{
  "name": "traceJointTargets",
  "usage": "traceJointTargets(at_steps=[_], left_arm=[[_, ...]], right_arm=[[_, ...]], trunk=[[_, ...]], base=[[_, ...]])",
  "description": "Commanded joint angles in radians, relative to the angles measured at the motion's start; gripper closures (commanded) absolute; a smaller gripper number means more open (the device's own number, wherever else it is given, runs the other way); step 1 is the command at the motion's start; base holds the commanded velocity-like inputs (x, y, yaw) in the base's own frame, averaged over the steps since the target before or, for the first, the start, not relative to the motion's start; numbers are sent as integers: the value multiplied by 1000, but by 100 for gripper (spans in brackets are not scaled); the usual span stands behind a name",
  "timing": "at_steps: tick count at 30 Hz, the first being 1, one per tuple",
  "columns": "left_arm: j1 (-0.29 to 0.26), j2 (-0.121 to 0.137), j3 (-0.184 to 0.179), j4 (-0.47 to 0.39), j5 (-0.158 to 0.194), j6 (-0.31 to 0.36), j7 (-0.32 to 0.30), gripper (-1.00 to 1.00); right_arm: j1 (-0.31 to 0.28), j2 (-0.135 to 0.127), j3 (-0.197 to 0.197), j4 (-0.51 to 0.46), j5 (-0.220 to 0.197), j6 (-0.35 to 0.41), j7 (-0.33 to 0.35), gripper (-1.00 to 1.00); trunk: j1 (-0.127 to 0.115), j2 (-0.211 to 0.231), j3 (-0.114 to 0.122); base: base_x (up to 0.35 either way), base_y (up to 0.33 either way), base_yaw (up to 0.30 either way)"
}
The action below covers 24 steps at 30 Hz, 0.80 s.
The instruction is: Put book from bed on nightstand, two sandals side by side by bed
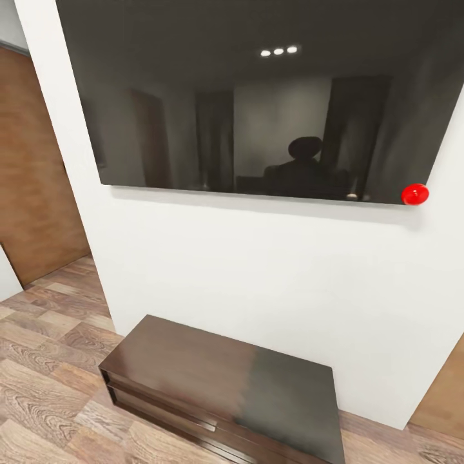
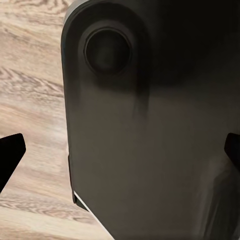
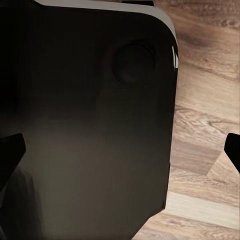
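1. Ahead of you stands a white wall carrying a big dark TV; turn the base away to look for the bed.
2. Below it sits the long dark TV cabinet, not a nightstand.
3. Book and sandals are nowhere ahead.
4. Both wrist views look down past the robot's dark body to the plank floor, fingertips at opposite edges: left jaws and right jaws released, empty.

Wood-plank floor; long dark TV cabinet stands on it.
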Motion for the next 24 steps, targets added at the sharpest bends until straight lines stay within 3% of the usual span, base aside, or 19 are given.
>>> traceJointTargets(at_steps=[1, 24], left_arm=[[0, 0, 1, -1, 1, 0, -1, -100], [0, 1, 1, -1, 0, 0, -1, -100]], right_arm=[[-1, 0, 0, 1, -1, 0, 0, -100], [-1, -1, 0, 1, 0, 1, -1, -100]], trunk=[[0, 0, -1], [0, 0, -1]], base=[[0, 0, 142], [0, 90, 160]])
